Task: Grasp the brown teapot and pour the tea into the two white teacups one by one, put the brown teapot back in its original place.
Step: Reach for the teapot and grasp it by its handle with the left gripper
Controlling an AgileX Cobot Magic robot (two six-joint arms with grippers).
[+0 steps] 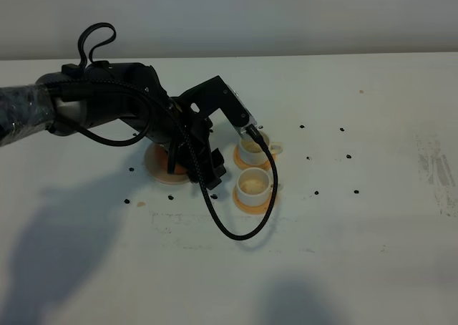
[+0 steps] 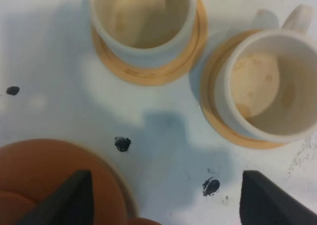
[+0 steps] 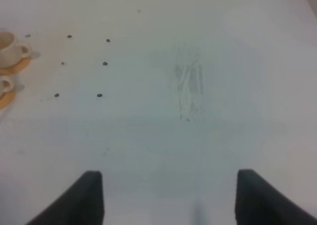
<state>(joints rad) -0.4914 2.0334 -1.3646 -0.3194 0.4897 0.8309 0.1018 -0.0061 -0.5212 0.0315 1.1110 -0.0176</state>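
The brown teapot [image 2: 44, 170], round and reddish clay, sits on a cream saucer [image 1: 152, 165] on the white surface [image 1: 358, 253]. From high up it is mostly hidden, with only a sliver of orange-brown showing. Just to its right stand two white teacups, one behind the other and well clear of the pot. The farther teacup [image 1: 251, 149] has its small handle turned to the right, and the nearer teacup [image 1: 254, 184] is close in front of it. Both are upright on orange coasters [image 2: 148, 71] and look pale tan inside.
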